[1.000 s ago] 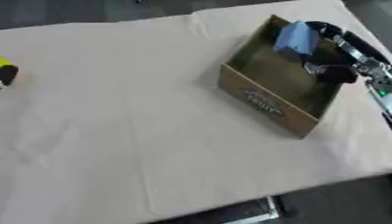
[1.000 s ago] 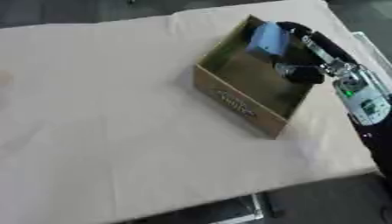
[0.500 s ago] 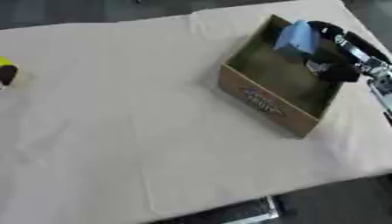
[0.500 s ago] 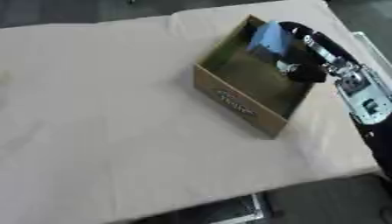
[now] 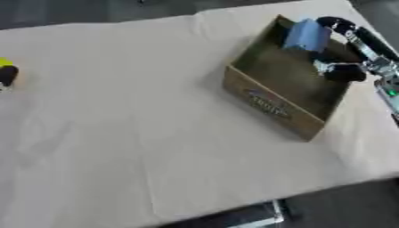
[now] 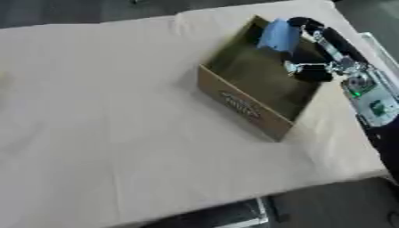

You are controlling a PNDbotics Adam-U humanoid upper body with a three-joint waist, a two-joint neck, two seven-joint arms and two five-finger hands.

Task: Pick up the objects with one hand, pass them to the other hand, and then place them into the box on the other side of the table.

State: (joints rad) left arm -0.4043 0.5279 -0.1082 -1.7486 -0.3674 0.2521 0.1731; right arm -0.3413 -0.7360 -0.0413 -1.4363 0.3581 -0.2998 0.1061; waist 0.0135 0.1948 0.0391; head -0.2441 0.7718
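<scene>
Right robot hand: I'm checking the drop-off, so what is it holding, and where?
The right robot hand holds a blue object over the box, seemingly by its far edge; finger contact is unclear.

Brown box (image 5: 274,105), blue object (image 5: 306,36), black hand (image 5: 348,49), cream tablecloth (image 5: 117,133).

My right hand (image 6: 323,53) reaches over the box (image 6: 257,87) with a blue object (image 6: 278,34), but blur keeps me from telling whether my fingers close round it or what it is. My forearm runs off the right edge. At the left edge of the left eye view a yellow and black thing (image 5: 6,71) on the table (image 5: 140,133) is cut off, too little showing to name.
</scene>
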